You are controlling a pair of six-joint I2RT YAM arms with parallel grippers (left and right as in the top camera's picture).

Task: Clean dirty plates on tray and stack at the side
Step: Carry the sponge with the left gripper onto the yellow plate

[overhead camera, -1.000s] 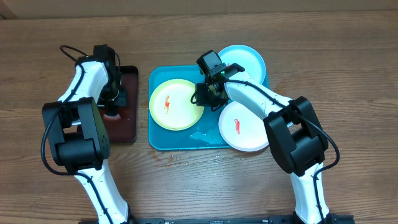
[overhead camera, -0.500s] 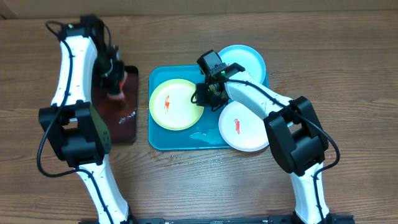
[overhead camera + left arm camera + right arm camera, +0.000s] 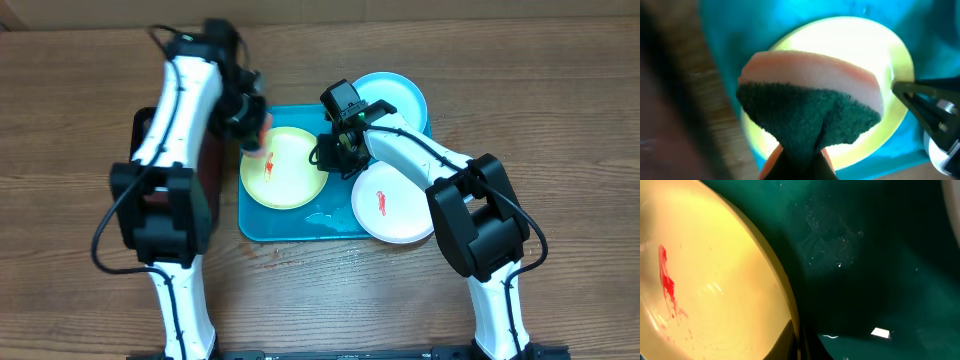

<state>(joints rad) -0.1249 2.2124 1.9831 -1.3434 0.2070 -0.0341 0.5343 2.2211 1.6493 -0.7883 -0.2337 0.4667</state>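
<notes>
A small black tray with a dark red inside point(image 3: 212, 152) lies at the left on the brown wood-grain tabletop point(image 3: 560, 150), mostly hidden under the left arm. The left gripper point(image 3: 252, 125) is clenched on a pink foam sponge with a dark green scrub face point(image 3: 810, 115), the green side pinched into a fold between its fingers. The sponge hangs over the left edge of the round yellow-green plastic plate point(image 3: 290, 170); it is lifted clear of the plate.

That plate lies in the left half of the large turquoise-blue rectangular plastic tray point(image 3: 290, 225) and bears a red smear point(image 3: 269, 165) left of its centre. At the plate's right rim the right gripper point(image 3: 335, 155) is closed, one finger on each side of the edge.

The pale cyan round plate point(image 3: 395, 95) sits at the tray's far right corner, overlapping the rim. The white round plate point(image 3: 392, 205), with its own red smear, lies at the near right corner, also hanging past the rim. A wet patch point(image 3: 322, 216) shines on the tray floor between the yellow-green and white plates.
</notes>
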